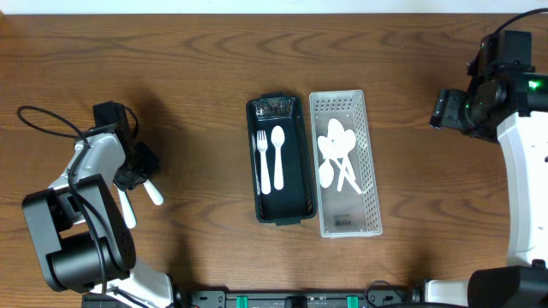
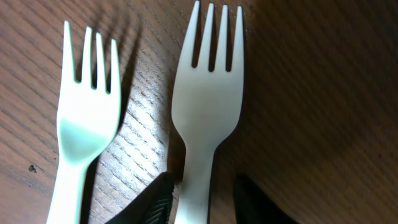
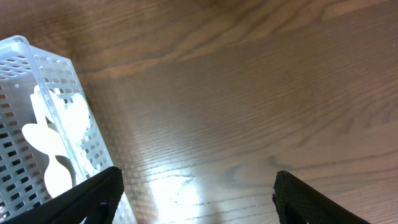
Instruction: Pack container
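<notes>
Left end effector (image 2: 203,194) is straddling, unclenched, a white fork (image 2: 208,106) on the bench (image 1: 197,85) well left of the dark green container (image 1: 278,160). Right end effector (image 3: 196,186) is hanging released, right of it.

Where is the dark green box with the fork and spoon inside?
In the overhead view, the dark green box sits in the middle of the table, close beside the white basket on its right.

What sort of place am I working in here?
Likely a robotics lab bench: wood-grain table, left arm and right arm flanking it, plastic cutlery in dark container and white basket.
</notes>
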